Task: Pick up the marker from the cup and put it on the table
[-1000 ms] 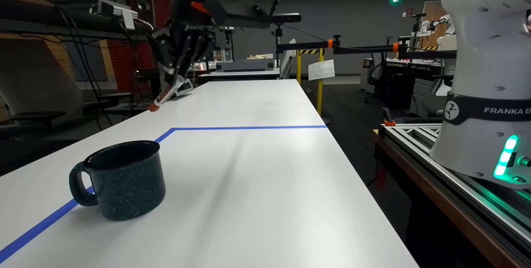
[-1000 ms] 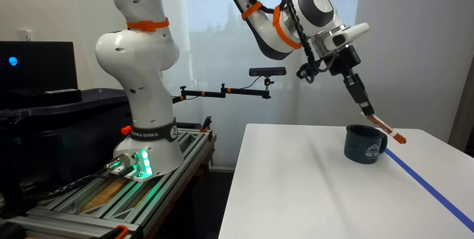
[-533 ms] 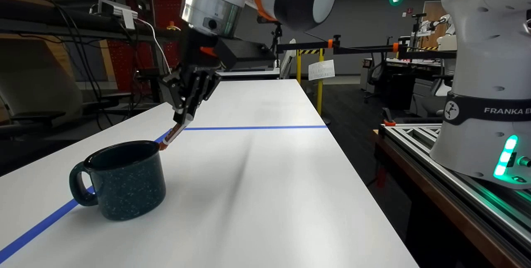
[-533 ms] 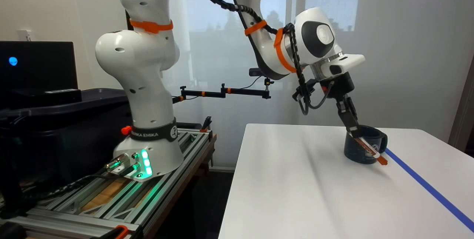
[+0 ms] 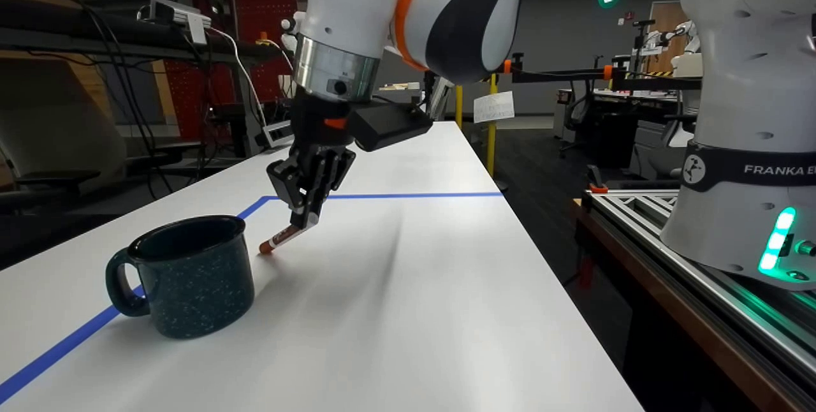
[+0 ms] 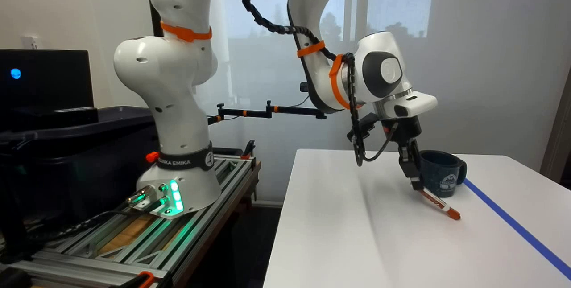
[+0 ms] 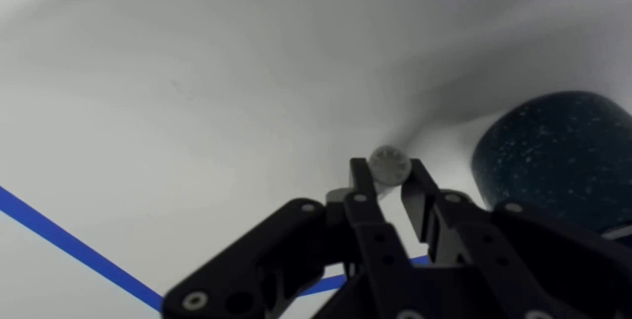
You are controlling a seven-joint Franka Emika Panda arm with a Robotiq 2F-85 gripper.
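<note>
In an exterior view the marker (image 5: 285, 236) is out of the cup (image 5: 194, 284), to its right; in an exterior view its lower end (image 6: 453, 213) meets or nearly meets the table (image 6: 330, 225); in the wrist view fingers (image 7: 363, 178) pinch it, so release seemingly remains.

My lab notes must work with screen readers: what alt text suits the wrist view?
A black gripper holds a marker, seen end-on, with a white table beyond. A speckled dark blue mug is at right, partly cut off; blue tape crosses the lower left.
</note>
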